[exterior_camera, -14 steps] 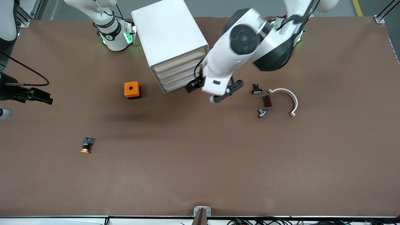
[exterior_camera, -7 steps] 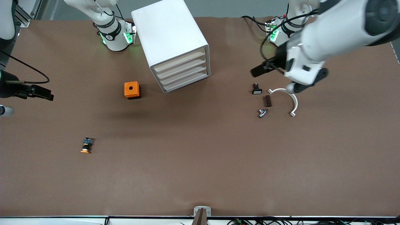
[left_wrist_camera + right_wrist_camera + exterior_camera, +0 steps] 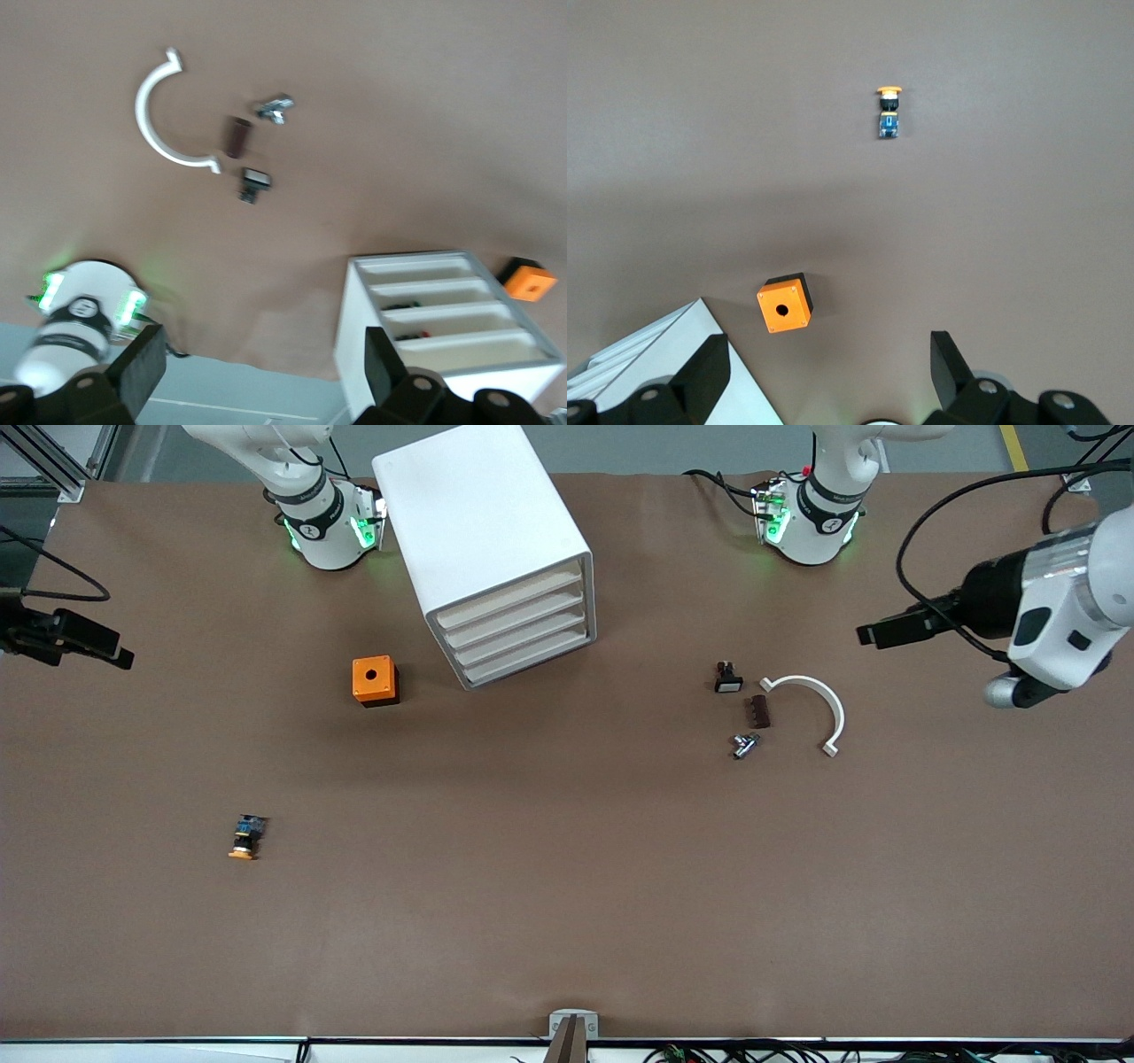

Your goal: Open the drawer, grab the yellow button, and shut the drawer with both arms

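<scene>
The white drawer cabinet [image 3: 496,549] stands between the arm bases, and all its drawer fronts [image 3: 518,633] sit flush and shut. The button [image 3: 245,838], with its orange cap and black body, lies on the mat toward the right arm's end, nearer the front camera than the orange cube [image 3: 374,680]. It also shows in the right wrist view [image 3: 888,111]. My left gripper [image 3: 257,363] is open and empty, high over the left arm's end of the table. My right gripper [image 3: 828,367] is open and empty, high over the right arm's end.
A white curved part [image 3: 819,708], a small black part with a white face [image 3: 727,678], a brown piece [image 3: 757,711] and a small metal piece [image 3: 743,745] lie toward the left arm's end. The left arm's hand [image 3: 1054,629] hangs over the table's end.
The left arm has swung away from the front of the cabinet to the left arm's end of the table. The right arm has drawn back a little toward the bases. The drawers stay shut.
</scene>
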You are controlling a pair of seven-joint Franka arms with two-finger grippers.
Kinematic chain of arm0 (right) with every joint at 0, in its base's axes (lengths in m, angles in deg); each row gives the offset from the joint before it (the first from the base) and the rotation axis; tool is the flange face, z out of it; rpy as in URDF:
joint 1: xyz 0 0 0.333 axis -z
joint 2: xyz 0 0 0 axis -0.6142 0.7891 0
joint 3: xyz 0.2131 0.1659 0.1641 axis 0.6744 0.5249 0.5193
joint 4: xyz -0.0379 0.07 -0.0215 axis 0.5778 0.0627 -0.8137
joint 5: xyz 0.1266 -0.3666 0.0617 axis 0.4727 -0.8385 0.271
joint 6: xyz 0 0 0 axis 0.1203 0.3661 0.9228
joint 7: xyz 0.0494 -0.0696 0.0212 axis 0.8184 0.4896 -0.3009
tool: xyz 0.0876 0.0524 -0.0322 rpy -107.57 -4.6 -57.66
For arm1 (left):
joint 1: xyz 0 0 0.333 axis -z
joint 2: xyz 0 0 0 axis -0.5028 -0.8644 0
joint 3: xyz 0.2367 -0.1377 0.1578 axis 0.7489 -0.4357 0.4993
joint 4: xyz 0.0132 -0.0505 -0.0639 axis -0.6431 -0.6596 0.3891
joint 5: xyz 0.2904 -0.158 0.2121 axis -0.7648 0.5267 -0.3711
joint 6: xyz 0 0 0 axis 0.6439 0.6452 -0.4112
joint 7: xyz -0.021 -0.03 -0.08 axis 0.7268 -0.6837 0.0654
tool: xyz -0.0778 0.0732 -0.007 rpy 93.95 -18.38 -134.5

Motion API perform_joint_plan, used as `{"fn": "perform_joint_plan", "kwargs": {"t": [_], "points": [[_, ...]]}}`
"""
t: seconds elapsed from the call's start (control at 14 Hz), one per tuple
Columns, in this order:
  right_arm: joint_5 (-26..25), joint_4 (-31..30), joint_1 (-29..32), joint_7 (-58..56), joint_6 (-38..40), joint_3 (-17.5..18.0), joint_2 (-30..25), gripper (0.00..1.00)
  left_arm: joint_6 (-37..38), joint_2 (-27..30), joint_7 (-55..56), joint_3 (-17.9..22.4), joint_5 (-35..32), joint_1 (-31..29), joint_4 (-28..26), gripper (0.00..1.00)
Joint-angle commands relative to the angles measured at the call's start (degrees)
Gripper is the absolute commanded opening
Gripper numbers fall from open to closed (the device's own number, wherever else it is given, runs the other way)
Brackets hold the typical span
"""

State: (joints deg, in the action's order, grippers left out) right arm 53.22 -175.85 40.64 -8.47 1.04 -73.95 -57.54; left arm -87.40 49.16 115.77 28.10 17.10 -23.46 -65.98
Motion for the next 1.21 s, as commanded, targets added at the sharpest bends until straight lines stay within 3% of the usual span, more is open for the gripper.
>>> {"fn": "perform_joint_plan", "kwargs": {"t": [0.0, 0.14, 0.64, 1.14], "points": [[-0.1, -3.4, -1.2, -0.7, -1.0, 0.8, -2.9, 1.0, -0.4, 3.7, -6.6, -0.6, -3.8, -2.2, -5.5, 0.99], [-2.3, -3.4, -3.2, -0.5, -1.4, 0.8, -2.9, 1.0, -1.8, 3.9, -10.1, -0.5, -5.0, -3.7, -6.7, 0.99], [-2.4, -3.6, -1.3, -0.7, -2.2, 0.3, -2.8, 1.0, -12.8, 7.5, -16.6, -0.6, -10.5, -5.5, -16.2, 0.99], [-2.8, -4.4, -1.2, -0.7, -2.5, 0.3, -2.9, 1.0, -26.3, 7.5, -16.9, -1.9, -17.1, -5.4, -16.4, 0.99]]}}
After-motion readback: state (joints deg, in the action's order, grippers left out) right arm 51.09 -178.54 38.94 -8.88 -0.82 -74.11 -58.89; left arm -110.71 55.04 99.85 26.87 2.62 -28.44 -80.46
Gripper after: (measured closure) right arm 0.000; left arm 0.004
